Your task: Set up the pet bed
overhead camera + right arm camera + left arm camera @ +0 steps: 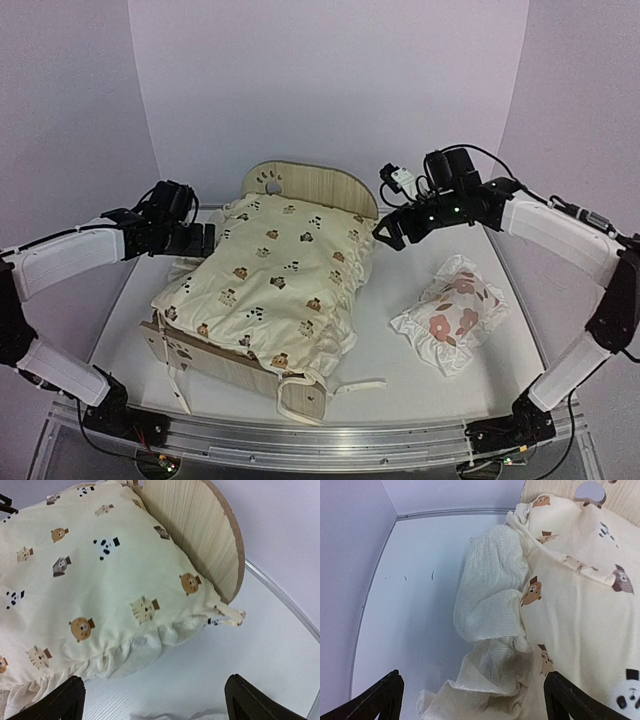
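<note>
The pet bed [315, 183], a light-wood frame with a rounded headboard and paw cutouts, stands mid-table with its low footboard [222, 366] toward me. A cream cushion [275, 275] printed with small animals lies over it, its ruffled edge spilling over both sides. My left gripper [207, 240] hangs open just off the cushion's left edge, nothing between its fingers [380, 700]; crumpled ruffle [490, 615] lies below it. My right gripper [385, 232] is open above the table beside the headboard's right end [210, 535], holding nothing. Its fingertips [250, 700] frame bare table.
A small white ruffled pillow [452, 312] with red-brown flowers lies on the white table [400, 385] right of the bed. Tie strings [355, 384] trail from the cushion near the footboard. Pale walls close in at the back and sides.
</note>
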Motion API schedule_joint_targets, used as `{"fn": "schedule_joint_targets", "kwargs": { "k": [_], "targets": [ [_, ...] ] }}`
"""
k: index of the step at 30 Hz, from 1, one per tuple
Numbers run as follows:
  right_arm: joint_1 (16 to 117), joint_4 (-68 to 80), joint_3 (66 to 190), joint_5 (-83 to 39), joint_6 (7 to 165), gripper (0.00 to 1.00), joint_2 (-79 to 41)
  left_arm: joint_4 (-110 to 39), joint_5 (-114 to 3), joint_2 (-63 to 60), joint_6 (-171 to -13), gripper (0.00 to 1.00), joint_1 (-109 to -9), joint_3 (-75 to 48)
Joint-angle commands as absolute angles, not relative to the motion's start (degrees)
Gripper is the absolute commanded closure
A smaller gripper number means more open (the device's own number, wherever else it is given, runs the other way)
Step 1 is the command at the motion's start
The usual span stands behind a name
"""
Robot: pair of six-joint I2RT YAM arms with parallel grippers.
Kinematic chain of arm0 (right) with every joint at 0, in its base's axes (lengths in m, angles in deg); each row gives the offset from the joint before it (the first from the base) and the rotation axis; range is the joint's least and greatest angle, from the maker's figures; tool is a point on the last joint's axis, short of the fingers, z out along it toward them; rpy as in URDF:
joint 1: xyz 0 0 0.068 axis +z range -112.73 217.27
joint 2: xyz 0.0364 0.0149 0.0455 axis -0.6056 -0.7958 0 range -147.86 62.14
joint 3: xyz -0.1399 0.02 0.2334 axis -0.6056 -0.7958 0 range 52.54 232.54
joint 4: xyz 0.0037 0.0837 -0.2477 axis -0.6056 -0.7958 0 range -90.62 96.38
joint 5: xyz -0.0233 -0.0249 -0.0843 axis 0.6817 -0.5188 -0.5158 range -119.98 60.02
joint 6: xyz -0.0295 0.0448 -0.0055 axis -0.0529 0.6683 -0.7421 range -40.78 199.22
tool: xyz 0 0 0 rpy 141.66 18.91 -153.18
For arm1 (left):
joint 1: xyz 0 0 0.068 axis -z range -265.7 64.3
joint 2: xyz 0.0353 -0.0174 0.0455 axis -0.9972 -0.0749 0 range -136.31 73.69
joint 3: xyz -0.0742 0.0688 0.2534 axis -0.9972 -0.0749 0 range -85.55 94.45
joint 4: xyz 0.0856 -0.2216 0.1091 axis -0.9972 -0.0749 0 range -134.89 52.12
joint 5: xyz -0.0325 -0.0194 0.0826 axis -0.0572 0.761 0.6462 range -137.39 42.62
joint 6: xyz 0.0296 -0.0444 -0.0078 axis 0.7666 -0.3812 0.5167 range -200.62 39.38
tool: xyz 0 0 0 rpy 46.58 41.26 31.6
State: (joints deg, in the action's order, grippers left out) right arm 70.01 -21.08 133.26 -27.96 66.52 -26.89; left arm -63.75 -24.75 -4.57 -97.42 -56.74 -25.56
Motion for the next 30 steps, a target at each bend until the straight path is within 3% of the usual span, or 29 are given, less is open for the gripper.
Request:
{"fn": "schedule_joint_targets", "kwargs": {
  "k": [1, 17, 21, 28, 30],
  "targets": [
    [63.5, -19.3, 143.6, -6.6, 61.6, 0.02, -36.0, -68.5, -25.4, 1.1, -101.5, 0.00, -56.4, -24.2],
    [57.8, -18.5, 176.6, 2.9, 62.5, 0.05, -67.2, -67.6, -34.6, 7.4, -101.4, 0.01, -56.3, -28.2],
    [57.2, -18.5, 181.0, 5.7, 62.1, 0.24, -71.3, -66.7, -36.0, 7.0, -101.1, 0.01, -56.3, -28.9],
    [56.4, -17.2, 184.5, 9.0, 61.8, 0.78, -74.3, -65.5, -38.6, 4.9, -101.1, 0.03, -56.1, -29.5],
    [56.2, -16.7, 184.3, 9.2, 61.7, 0.88, -74.3, -65.3, -38.9, 4.7, -101.1, 0.03, -56.0, -29.6]
  ]
}}
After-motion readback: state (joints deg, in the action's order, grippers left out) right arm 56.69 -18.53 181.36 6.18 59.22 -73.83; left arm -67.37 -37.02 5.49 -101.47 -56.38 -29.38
